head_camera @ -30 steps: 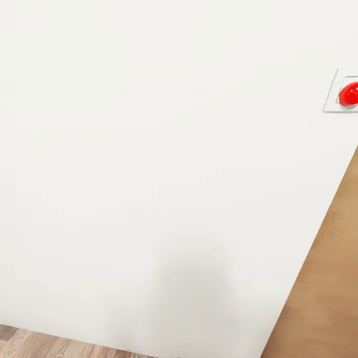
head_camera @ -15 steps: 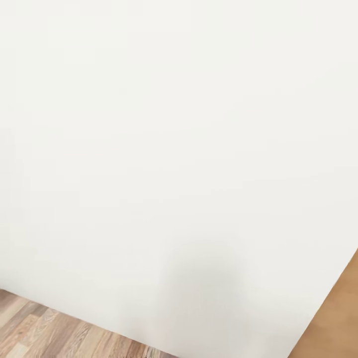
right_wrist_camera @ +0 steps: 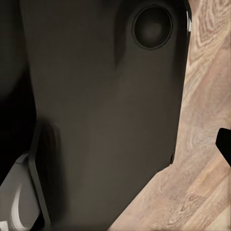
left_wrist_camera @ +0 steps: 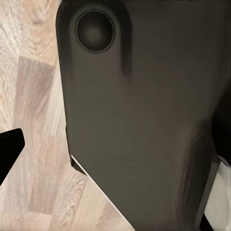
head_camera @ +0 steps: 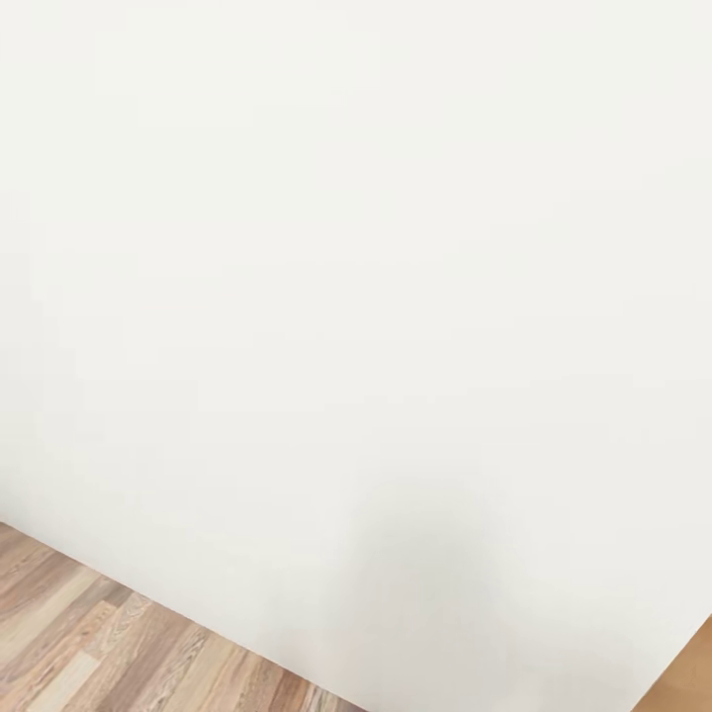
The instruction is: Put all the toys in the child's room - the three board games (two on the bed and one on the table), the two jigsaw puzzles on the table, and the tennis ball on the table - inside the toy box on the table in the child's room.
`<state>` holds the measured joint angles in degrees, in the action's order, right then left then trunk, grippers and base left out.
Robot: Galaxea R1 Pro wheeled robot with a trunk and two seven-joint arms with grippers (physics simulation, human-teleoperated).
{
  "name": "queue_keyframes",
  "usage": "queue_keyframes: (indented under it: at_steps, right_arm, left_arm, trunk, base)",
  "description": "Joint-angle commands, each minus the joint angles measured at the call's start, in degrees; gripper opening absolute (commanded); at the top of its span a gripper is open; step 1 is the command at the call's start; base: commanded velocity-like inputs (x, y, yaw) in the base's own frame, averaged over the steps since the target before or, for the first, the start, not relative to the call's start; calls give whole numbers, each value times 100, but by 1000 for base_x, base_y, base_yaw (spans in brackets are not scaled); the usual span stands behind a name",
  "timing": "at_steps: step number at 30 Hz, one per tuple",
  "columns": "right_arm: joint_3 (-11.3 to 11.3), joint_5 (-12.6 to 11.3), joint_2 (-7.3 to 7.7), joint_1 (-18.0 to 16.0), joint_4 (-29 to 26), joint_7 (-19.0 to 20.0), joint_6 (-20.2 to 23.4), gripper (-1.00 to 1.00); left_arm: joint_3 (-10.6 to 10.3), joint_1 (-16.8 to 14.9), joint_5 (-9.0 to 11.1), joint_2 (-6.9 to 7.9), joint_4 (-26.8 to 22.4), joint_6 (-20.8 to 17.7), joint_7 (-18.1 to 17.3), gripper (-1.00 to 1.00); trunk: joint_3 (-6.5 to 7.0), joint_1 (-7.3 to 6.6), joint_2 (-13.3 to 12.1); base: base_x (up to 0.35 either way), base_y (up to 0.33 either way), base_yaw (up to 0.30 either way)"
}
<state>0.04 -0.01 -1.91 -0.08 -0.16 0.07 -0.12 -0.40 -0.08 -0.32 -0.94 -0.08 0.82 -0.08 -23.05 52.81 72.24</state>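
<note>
While a white wall [head_camera: 356, 247] fills head cam w/ plank floor [head_camera: 89, 643] at 7 o'clock, wrist cams show dark robot base [left_wrist_camera: 144, 120], no toys, claw states can't tell.

a plain white wall [head_camera: 356, 297] is seen across most of the head view, with a faint grey shadow low on it. wood plank floor [head_camera: 109, 643] is seen below it, and a tan brown surface [head_camera: 697, 672] at the corner.

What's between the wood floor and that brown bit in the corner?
Just the plain white wall in the head view, running between the wood floor and the brown bit.
</note>
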Motion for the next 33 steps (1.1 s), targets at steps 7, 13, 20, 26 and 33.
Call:
queue_keyframes:
  at_steps: [7,13,20,26,33]
  right_arm:
    - [9,-25,-6,-1,-2,0,-9,100]
    - [5,-56,-9,-1,-2,-11,-14,100]
    - [4,-60,-19,-1,-2,-10,-15,100]
    - [4,-38,-27,-1,-3,-14,-9,100]
    - [6,7,-29,-1,-2,-15,2,100]
  left_arm:
    - [-4,-1,3,6,-1,14,-1,100]
    - [-4,-1,6,14,-1,15,-1,100]
    - [-4,-1,6,13,-1,7,-1,100]
    - [-4,-1,6,15,0,1,-1,100]
    - [-4,-1,6,15,-1,-2,-1,100]
  trunk:
    - [122,-154,-279]
    - [230,-286,-520]
    - [355,-440,-801]
    - [463,-572,-1042]
    - [589,-725,-1322]
  base:
    - [-31,0,187]
    - [-208,31,265]
    - [-53,8,273]
    - [-3,0,275]
    - [0,0,275]
